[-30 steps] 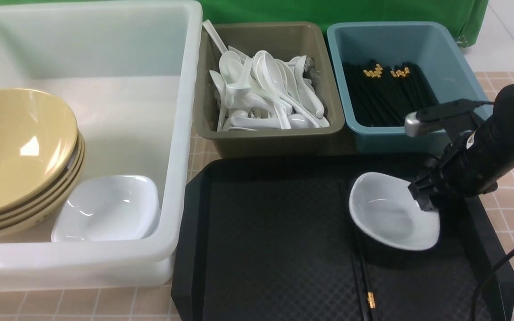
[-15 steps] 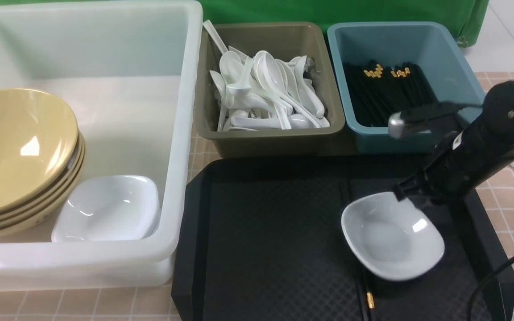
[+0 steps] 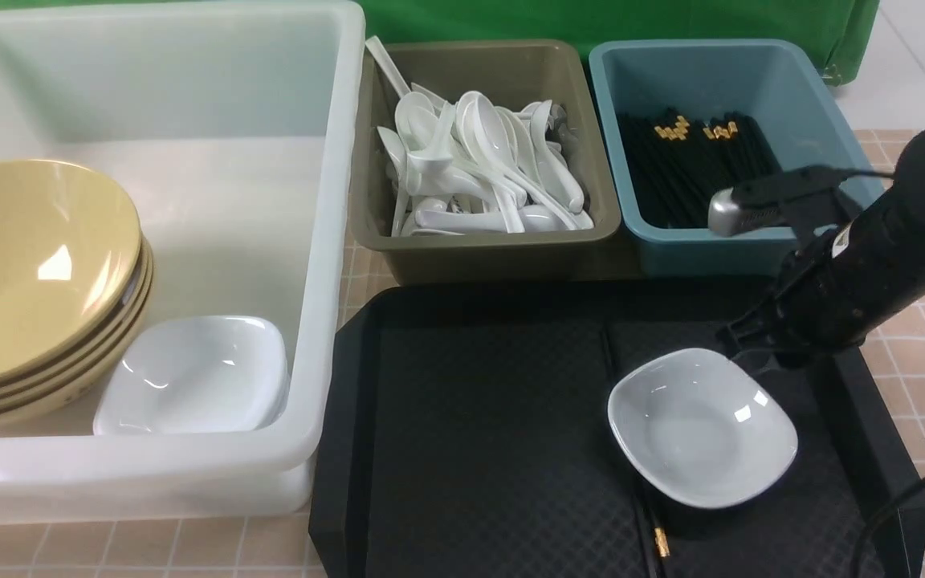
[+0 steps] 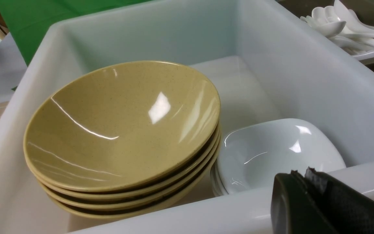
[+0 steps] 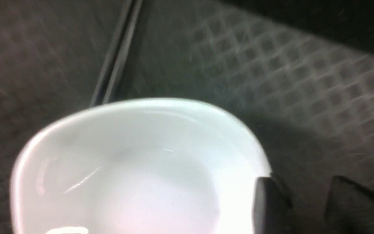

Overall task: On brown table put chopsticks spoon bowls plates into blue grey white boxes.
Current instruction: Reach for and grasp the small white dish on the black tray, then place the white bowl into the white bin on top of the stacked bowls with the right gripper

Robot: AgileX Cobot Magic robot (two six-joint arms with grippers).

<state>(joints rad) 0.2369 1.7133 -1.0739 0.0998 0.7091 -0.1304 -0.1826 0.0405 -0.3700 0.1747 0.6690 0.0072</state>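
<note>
Chopsticks (image 3: 658, 543) under plate (image 3: 702, 425) on black tray (image 3: 478, 449); right hand (image 3: 742, 353) at rim.

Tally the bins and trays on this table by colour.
White bin: 1
Olive-grey bin: 1
Blue bin: 1
Black tray: 1
Total: 4

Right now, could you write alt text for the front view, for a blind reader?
The right gripper is at the rim of a white dish on a black tray. Behind stand a grey box of white spoons and a blue box of black chopsticks; left, a white box holds yellow bowls.
</note>
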